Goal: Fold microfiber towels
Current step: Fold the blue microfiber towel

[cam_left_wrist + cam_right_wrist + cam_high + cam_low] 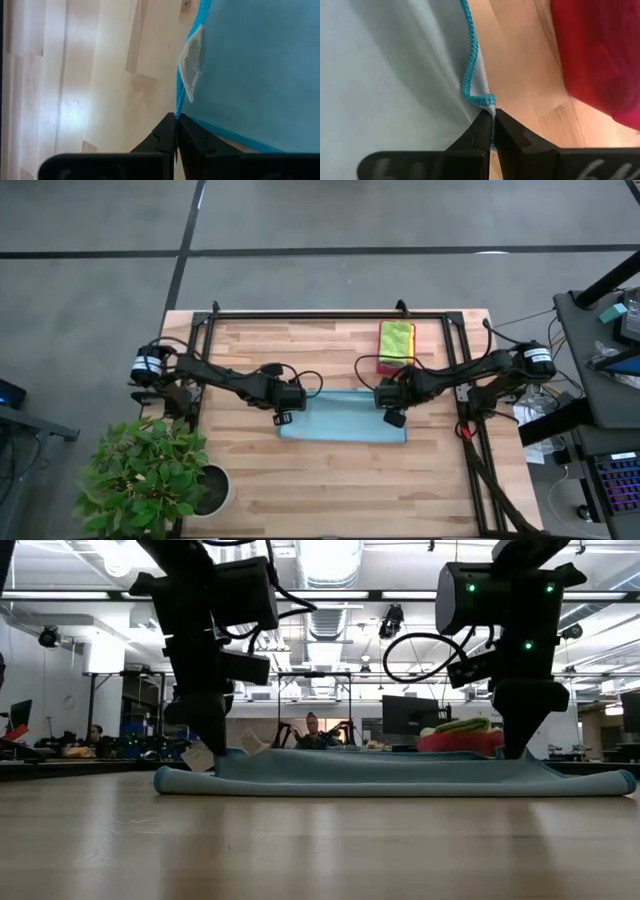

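The light blue towel (343,423) lay partly lifted mid-bench (330,480). The left end effector (176,120) pinched its far left corner, and the right end effector (493,117) pinched its far right corner, beside the stack of folded red, green and yellow towels (396,340).

No readable text anywhere. White care tag (190,59) on light blue towel (250,75) carries print, too blurred to read. Same tag (198,756) in low view, also illegible.
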You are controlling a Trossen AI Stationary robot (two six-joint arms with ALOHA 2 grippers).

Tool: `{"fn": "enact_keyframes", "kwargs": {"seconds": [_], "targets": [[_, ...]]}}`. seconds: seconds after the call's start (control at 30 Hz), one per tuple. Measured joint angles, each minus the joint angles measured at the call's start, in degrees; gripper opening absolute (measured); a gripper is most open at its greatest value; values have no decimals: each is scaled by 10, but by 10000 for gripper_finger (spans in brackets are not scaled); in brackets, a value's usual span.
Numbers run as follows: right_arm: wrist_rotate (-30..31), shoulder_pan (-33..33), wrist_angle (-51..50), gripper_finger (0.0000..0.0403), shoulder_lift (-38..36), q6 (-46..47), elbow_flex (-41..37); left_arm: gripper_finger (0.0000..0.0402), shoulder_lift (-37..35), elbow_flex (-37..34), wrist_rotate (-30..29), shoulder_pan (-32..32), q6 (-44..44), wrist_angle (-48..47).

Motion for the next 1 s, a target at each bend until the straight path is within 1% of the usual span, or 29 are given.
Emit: {"fn": "enact_keyframes", "kwargs": {"seconds": [0.13, 0.3, 0.43, 0.53, 0.6, 0.73, 0.83, 0.93, 1.0], "targets": [[12, 0, 10, 11, 4, 0, 0, 11, 2, 0, -3, 2, -1, -1], [44, 0, 8, 33, 4, 2, 4, 52, 2, 0, -13, 4, -2, -1], [45, 0, -2, 52, 3, 2, 18, 89, 2, 2, -30, 4, -14, -3], [45, 0, -33, 57, 3, 2, 37, 106, -4, 8, -26, 3, -15, -5], [45, 0, -56, 59, 2, 4, 51, 108, -14, 14, -2, 0, -13, -7], [45, 1, -95, 56, -4, 22, 74, 108, -29, 23, 79, -11, -12, -2], [45, 2, -109, 54, -9, 32, 80, 108, -32, 20, 128, -22, -17, 3], [45, 2, -106, 60, -12, 32, 80, 109, -26, 12, 164, -39, -32, 10], [45, 2, -101, 69, -12, 32, 78, 109, -18, 8, 174, -52, -44, 13]]}}
